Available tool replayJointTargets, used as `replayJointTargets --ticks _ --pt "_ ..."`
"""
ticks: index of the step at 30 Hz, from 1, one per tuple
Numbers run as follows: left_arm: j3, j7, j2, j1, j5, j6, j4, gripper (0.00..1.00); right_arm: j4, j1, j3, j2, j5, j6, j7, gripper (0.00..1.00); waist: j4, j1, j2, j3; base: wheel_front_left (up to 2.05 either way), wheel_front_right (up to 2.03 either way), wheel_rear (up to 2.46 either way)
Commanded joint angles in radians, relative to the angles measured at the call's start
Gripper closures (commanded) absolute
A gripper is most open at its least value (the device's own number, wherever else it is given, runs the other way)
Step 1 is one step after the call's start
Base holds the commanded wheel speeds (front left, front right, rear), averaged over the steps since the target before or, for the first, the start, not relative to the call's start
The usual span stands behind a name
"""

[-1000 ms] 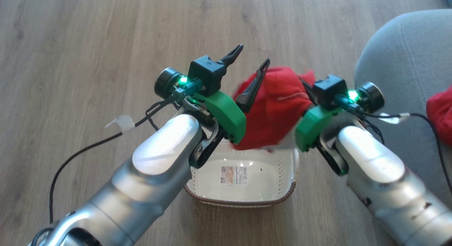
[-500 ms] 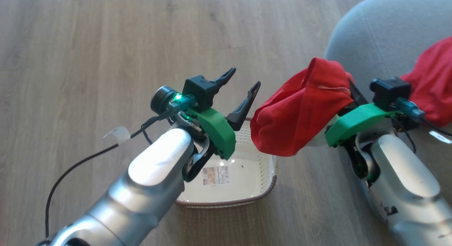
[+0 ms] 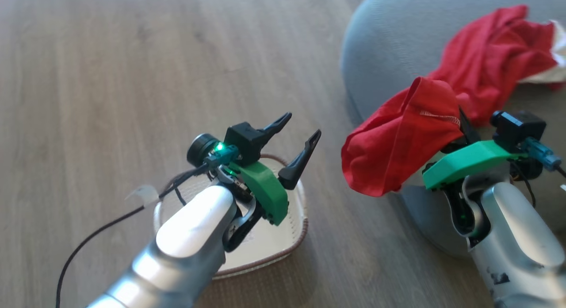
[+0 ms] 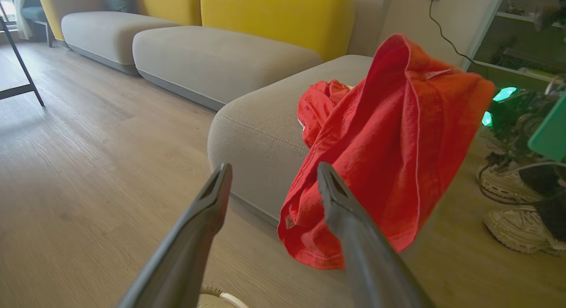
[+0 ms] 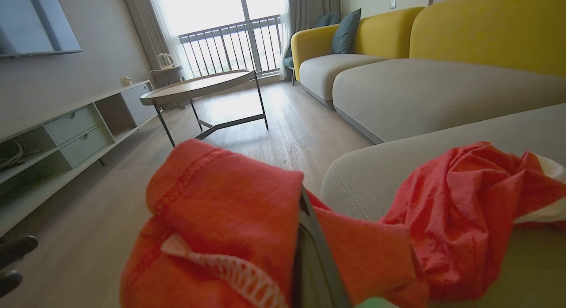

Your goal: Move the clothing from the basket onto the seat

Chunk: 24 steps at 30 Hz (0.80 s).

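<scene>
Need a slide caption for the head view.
Right gripper holds a red garment by the grey seat; open left gripper above the basket.

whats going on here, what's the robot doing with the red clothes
The robot is emptying the basket onto the grey seat. Its right jaws are shut on a red garment, held in the air at the seat's near edge. Another red garment lies on the seat. The left jaws stand open and empty above the basket, whose visible part holds no clothing.

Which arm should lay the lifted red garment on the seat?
Right. The right gripper is shut on the red garment at the edge of the seat. The left gripper is open, empty, above the basket.
</scene>
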Motion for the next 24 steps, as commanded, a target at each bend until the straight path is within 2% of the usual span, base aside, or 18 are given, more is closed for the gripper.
replayJointTargets --ticks 1,10,17,24 --pt "0.041 -0.009 0.017 -0.024 0.008 -0.003 -0.034 0.0 -0.044 -0.006 0.001 0.003 -0.003 0.007 -0.012 1.0 -0.043 -0.0001 -0.0001 -0.008 0.0 0.0 0.0" --pt "0.057 -0.009 0.027 -0.001 0.015 -0.006 -0.028 0.0 -0.076 0.035 -0.035 0.015 -0.021 0.007 -0.012 1.0 -0.168 -0.0001 -0.0001 -0.008 0.0 0.0 0.0" --pt "0.067 -0.009 0.032 0.009 0.017 -0.006 -0.033 0.0 -0.093 0.062 -0.055 0.025 -0.029 0.007 -0.012 1.0 -0.241 -0.0001 -0.0001 -0.01 0.0 0.0 0.0" --pt "0.044 -0.009 0.035 -0.004 0.019 -0.007 -0.051 0.0 -0.133 0.098 -0.113 0.014 -0.05 0.007 -0.012 1.0 -0.256 -0.0001 -0.0001 0.009 0.0 0.0 0.0"
